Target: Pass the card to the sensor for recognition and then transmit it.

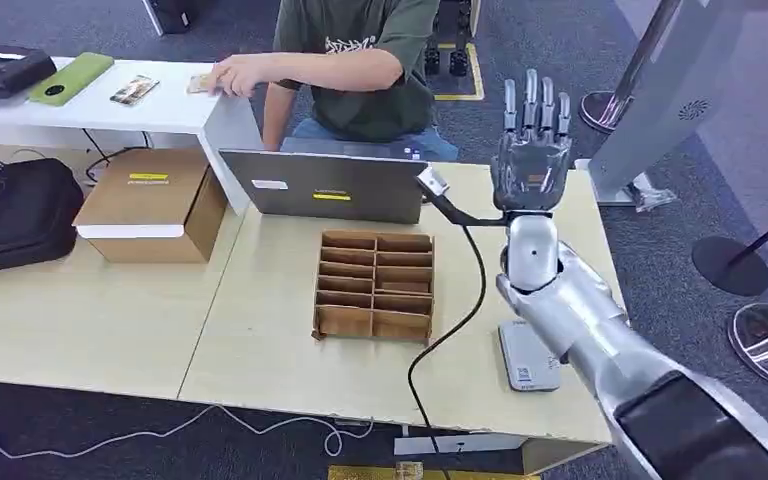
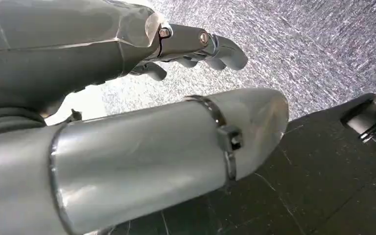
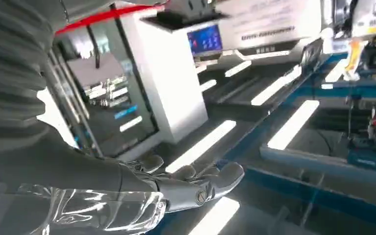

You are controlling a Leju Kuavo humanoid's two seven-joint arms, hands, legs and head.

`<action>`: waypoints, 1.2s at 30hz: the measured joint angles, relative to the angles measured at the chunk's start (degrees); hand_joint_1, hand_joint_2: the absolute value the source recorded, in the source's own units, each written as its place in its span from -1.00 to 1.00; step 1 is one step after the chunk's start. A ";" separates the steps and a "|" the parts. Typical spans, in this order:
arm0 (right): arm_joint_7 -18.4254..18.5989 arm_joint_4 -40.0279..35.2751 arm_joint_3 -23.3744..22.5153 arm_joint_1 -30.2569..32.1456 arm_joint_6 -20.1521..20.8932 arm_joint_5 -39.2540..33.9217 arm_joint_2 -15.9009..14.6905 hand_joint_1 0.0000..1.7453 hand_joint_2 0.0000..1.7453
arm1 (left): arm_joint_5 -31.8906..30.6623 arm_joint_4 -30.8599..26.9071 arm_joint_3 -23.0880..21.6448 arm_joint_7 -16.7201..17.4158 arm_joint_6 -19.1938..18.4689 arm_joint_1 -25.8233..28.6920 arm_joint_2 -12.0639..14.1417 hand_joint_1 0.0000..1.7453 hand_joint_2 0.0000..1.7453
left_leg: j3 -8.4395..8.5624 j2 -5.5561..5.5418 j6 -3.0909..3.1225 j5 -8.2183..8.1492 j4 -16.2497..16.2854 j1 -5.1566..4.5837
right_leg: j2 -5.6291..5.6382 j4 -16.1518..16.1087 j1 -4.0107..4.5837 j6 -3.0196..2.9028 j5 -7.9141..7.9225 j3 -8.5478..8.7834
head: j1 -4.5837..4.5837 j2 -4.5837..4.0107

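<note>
My right hand (image 1: pixel 532 150) is raised above the far right part of the wooden table (image 1: pixel 260 350), fingers straight up and spread, with nothing in it. In the right wrist view the same hand (image 3: pixel 166 191) stretches out flat and bare against the ceiling lights. The flat grey sensor (image 1: pixel 527 357) lies on the table near the front right, partly under my right forearm. My left hand (image 2: pixel 103 58) hangs over the grey carpet, fingers loosely extended, holding nothing. I cannot make out a card in either hand.
A cardboard divider tray (image 1: pixel 374 285) stands mid-table, a grey laptop (image 1: pixel 325 185) behind it and a black cable (image 1: pixel 460 320) trailing from my right wrist camera to the front. A person (image 1: pixel 360 60) sits behind, hand on a white side table (image 1: pixel 160 110). A cardboard box (image 1: pixel 150 205) sits left.
</note>
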 joint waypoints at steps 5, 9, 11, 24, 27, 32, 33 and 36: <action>0.83 -3.63 12.82 -3.35 0.13 0.00 -6.75 -1.00 1.00 | 0.61 0.00 0.00 -0.09 0.02 0.02 0.33 -1.00 -1.00 | 0.00 0.00 0.00 0.00 0.01 0.01 | -0.01 0.00 0.01 -0.03 0.02 -0.02 | 0.00 0.02; 0.85 -8.15 16.58 -4.14 1.23 0.00 -9.96 -1.00 1.00 | 1.25 0.00 0.02 -0.35 0.26 0.08 0.42 -1.00 -1.00 | 0.01 0.00 0.00 0.00 0.00 0.04 | -0.01 0.00 0.04 -0.03 0.02 -0.02 | -0.02 0.02; 0.87 -11.94 16.70 -3.17 3.46 -0.02 -11.84 -1.00 1.00 | 1.90 0.00 0.07 -0.83 0.72 0.18 0.42 -1.00 -1.00 | 0.00 -0.05 0.00 0.00 0.00 0.05 | -0.05 0.00 0.04 -0.01 -0.01 -0.01 | 0.02 0.02; -37.60 -31.47 -25.19 29.16 7.23 -48.28 4.94 -1.00 1.00 | 6.34 0.00 1.81 0.00 0.00 1.30 0.90 -1.00 -1.00 | -0.24 -0.97 -0.10 0.06 -0.08 0.20 | -0.99 0.00 0.21 -0.21 -0.31 0.05 | 0.04 0.02; -39.56 -33.13 -34.23 32.03 8.39 -49.94 8.38 -1.00 1.00 | 6.34 0.00 1.88 0.15 0.11 1.41 1.07 -1.00 -1.00 | -0.22 -0.75 -0.13 0.08 -0.09 0.16 | -0.77 0.01 0.17 -0.26 -0.25 0.01 | 0.04 0.02; -40.42 -33.46 -41.82 33.16 8.94 -50.05 11.44 -1.00 1.00 | 6.12 0.00 1.88 0.15 0.41 1.22 1.12 -1.00 -1.00 | -0.16 -0.51 -0.14 0.05 -0.08 0.14 | -0.55 -0.02 0.16 -0.22 -0.20 -0.01 | 0.00 0.02; -40.44 -33.44 -42.81 33.15 8.98 -49.92 11.86 -1.00 1.00 | 5.97 0.00 1.88 0.18 0.55 1.22 1.12 -1.00 -1.00 | -0.16 -0.51 -0.14 0.05 -0.08 0.15 | -0.55 -0.02 0.16 -0.22 -0.20 -0.01 | 0.00 0.02; -40.13 -33.42 -44.30 33.16 8.81 -47.47 12.49 -1.00 1.00 | 5.79 0.00 1.88 0.22 0.83 1.20 1.09 -1.00 -1.00 | -0.13 -0.47 -0.14 0.05 -0.08 0.15 | -0.50 -0.01 0.17 -0.22 -0.19 -0.01 | 0.00 0.02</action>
